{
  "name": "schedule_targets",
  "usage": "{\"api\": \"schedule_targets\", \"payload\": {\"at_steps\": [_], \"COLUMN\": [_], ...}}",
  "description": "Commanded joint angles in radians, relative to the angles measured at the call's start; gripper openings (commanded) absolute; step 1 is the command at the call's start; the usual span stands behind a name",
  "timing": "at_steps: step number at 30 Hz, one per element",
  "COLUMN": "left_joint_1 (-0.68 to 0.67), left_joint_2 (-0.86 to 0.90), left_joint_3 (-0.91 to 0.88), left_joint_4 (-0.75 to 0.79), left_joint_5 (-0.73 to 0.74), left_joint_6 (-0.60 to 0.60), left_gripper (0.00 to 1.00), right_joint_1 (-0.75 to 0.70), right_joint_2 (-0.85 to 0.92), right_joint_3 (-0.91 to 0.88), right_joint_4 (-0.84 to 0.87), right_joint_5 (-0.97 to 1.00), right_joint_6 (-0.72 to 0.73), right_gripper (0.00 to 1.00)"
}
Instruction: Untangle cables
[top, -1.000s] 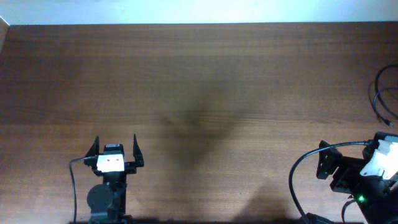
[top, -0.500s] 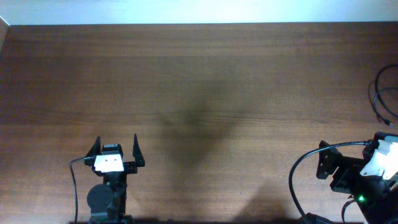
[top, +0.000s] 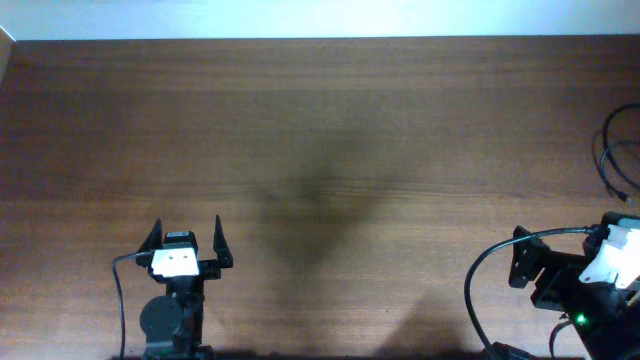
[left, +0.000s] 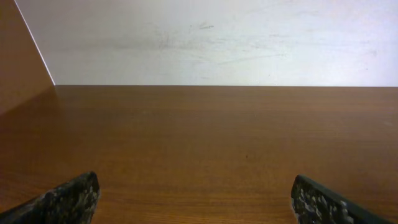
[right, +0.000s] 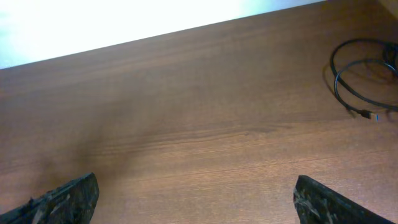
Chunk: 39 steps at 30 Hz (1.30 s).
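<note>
The cables (top: 618, 155) are thin black cords coiled in loops at the table's far right edge, partly cut off in the overhead view. In the right wrist view the cables (right: 364, 78) lie at the upper right with a small plug end toward the front. My left gripper (top: 186, 243) is open and empty near the front left; its fingertips frame bare wood in the left wrist view (left: 196, 199). My right gripper (top: 520, 262) is open and empty at the front right, well short of the cables; its fingertips show in the right wrist view (right: 196, 199).
The brown wooden table (top: 320, 130) runs to a white wall at the back. A brown side panel (left: 18, 68) stands at the far left. A thick black arm wire (top: 480, 290) loops beside my right arm.
</note>
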Motion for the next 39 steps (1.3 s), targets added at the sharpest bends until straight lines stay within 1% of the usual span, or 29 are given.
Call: {"api": "schedule_targets", "payload": {"at_steps": [1, 2, 4, 6, 8, 10, 11, 12, 13, 14, 16, 19, 20, 21, 23, 30, 35, 39], "left_joint_1": [0.006, 0.006, 0.006, 0.006, 0.006, 0.006, 0.006, 0.006, 0.006, 0.006, 0.006, 0.006, 0.006, 0.006, 0.006, 0.006, 0.006, 0.006], "left_joint_2": [0.000, 0.000, 0.000, 0.000, 0.000, 0.000, 0.000, 0.000, 0.000, 0.000, 0.000, 0.000, 0.000, 0.000, 0.000, 0.000, 0.000, 0.000], "left_joint_3": [-0.002, -0.002, -0.002, -0.002, -0.002, -0.002, -0.002, -0.002, -0.002, -0.002, -0.002, -0.002, -0.002, -0.002, -0.002, -0.002, -0.002, -0.002], "left_joint_4": [-0.006, -0.006, -0.006, -0.006, -0.006, -0.006, -0.006, -0.006, -0.006, -0.006, -0.006, -0.006, -0.006, -0.006, -0.006, -0.006, -0.006, -0.006], "left_joint_5": [0.012, 0.012, 0.012, 0.012, 0.012, 0.012, 0.012, 0.012, 0.012, 0.012, 0.012, 0.012, 0.012, 0.012, 0.012, 0.012, 0.012, 0.012], "left_joint_6": [-0.011, -0.011, -0.011, -0.011, -0.011, -0.011, -0.011, -0.011, -0.011, -0.011, -0.011, -0.011, -0.011, -0.011, -0.011, -0.011, -0.011, -0.011], "left_gripper": [0.99, 0.99, 0.99, 0.99, 0.99, 0.99, 0.98, 0.99, 0.99, 0.99, 0.99, 0.99, 0.99, 0.99, 0.99, 0.99, 0.99, 0.99], "right_joint_1": [0.008, 0.008, 0.008, 0.008, 0.016, 0.034, 0.045, 0.051, 0.054, 0.063, 0.067, 0.094, 0.130, 0.253, 0.299, 0.313, 0.314, 0.323], "right_joint_2": [-0.003, -0.003, -0.004, -0.026, -0.070, -0.145, -0.195, -0.227, -0.251, -0.295, -0.362, -0.442, -0.475, -0.557, -0.586, -0.586, -0.586, -0.586], "right_joint_3": [-0.002, -0.003, -0.020, -0.087, -0.204, -0.375, -0.500, -0.579, -0.639, -0.742, -0.878, -1.007, -1.039, -1.088, -1.102, -1.175, -1.174, -1.174], "right_joint_4": [-0.016, -0.002, 0.082, 0.268, 0.511, 0.793, 0.965, 1.072, 1.144, 1.249, 1.355, 1.427, 1.428, 1.425, 1.425, 1.427, 1.393, 1.296], "right_joint_5": [0.039, 0.038, 0.037, 0.035, 0.035, 0.026, 0.008, 0.001, 0.000, 0.000, 0.001, 0.023, 0.080, 0.296, 0.365, 0.320, 0.318, 0.302], "right_joint_6": [-0.007, -0.006, -0.005, 0.003, 0.004, 0.005, 0.004, 0.004, 0.005, 0.004, 0.004, 0.004, 0.004, 0.004, 0.004, 0.004, 0.001, 0.004], "right_gripper": [0.99, 0.99, 0.99, 0.99, 0.99, 0.99, 0.99, 0.99, 0.99, 0.99, 0.98, 0.99, 0.99, 0.99, 0.99, 0.99, 0.98, 0.99]}}
